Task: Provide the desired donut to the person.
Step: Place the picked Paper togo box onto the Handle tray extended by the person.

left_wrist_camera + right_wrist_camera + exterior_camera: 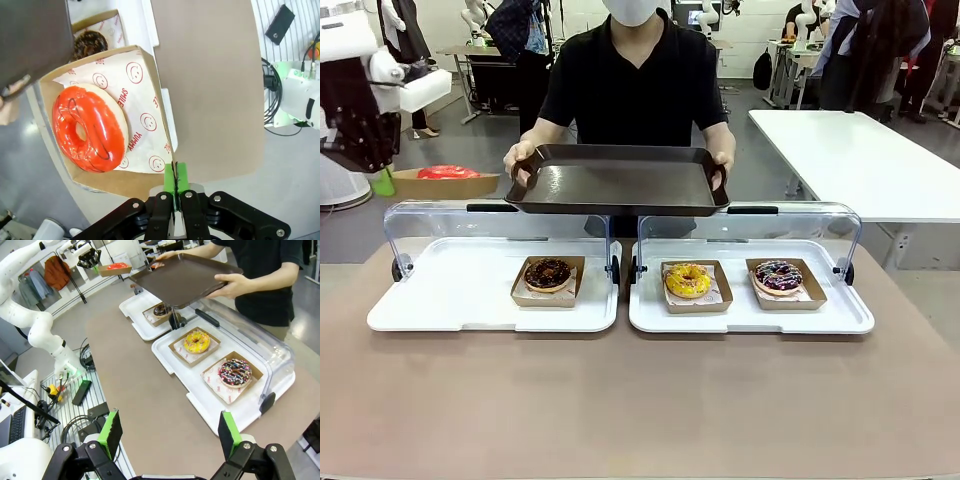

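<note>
Front view: a person (635, 90) in a black T-shirt stands at the far side of the table (640, 400), holding a dark serving tray (620, 188) level in both hands above two white display cases (440, 300) with clear lids.
Task's thing: a red-glazed donut (89, 129) lies in a brown cardboard box (107, 182) lined with printed paper. The box hangs in the air at the far left, beyond the cases and close to the serving tray.
Left gripper (175, 172): fingers pressed together, their green pads pinching one wall of the cardboard box. Nothing else supports the box.
Left arm pose: raised at the left side, gripper angled downward, the box jutting sideways from the pads toward the person.
Right gripper (170, 432): fingers spread wide with nothing between them, hovering on the robot's side of the table and looking across at the cases.
Other donuts: a chocolate donut (548, 273) sits in the left case, and a yellow donut (688, 280) and a sprinkled donut (778, 276) in the right, each in its own box.
Step in hand: judged to be the carry; the donut is lifted but not yet delivered.
Next move: likely to swing the box across over the serving tray's rim, lower it until its base rests flat, then part the fingers. With a one-wall grip the box may tip, so slow, level travel seems wise.
</note>
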Robot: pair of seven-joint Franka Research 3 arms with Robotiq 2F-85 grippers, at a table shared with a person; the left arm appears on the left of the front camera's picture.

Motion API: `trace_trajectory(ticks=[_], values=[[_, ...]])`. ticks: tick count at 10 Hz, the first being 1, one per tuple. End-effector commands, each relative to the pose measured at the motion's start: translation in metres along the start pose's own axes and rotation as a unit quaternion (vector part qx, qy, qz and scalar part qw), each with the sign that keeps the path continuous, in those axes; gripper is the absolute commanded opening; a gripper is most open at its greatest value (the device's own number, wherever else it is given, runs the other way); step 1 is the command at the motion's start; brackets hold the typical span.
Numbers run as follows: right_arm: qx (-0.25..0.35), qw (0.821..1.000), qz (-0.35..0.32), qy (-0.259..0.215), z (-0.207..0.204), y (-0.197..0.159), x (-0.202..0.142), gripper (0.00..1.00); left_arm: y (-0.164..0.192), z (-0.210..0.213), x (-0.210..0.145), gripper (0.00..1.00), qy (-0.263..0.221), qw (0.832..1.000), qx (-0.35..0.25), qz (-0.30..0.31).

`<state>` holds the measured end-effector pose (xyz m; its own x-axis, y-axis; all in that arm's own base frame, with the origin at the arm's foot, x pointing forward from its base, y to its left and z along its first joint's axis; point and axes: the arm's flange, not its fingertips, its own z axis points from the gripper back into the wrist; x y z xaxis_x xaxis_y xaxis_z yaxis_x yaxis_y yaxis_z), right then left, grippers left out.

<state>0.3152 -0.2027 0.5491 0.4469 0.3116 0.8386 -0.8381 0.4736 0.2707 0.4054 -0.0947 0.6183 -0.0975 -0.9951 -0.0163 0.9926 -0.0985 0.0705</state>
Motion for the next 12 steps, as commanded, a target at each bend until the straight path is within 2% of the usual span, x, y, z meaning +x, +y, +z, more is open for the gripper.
trace_trajectory(ticks=[1,4,6,8,10,12], values=[[0.004,1.000,0.008,-0.013,0.000,-0.002,0.002,1.00,0.020,0.038,0.027,0.02,0.006,0.999,0.031,-0.020],[0.004,1.000,0.008,-0.013,0.000,-0.002,0.002,1.00,0.036,0.053,0.078,0.02,0.025,0.997,0.072,-0.025],[0.004,1.000,0.008,-0.013,0.000,-0.002,0.002,1.00,0.089,0.046,0.099,0.02,0.034,0.997,0.063,-0.028],[0.004,1.000,0.008,-0.013,0.000,-0.002,0.002,1.00,0.115,0.023,0.106,0.02,0.037,0.997,0.068,-0.002],[0.004,1.000,0.008,-0.013,0.000,-0.002,0.002,1.00,0.155,-0.001,0.099,0.02,0.020,0.999,0.051,0.000],[0.004,1.000,0.008,-0.013,0.000,-0.002,0.002,1.00,0.170,-0.025,0.101,0.02,0.012,0.999,0.040,0.011]])
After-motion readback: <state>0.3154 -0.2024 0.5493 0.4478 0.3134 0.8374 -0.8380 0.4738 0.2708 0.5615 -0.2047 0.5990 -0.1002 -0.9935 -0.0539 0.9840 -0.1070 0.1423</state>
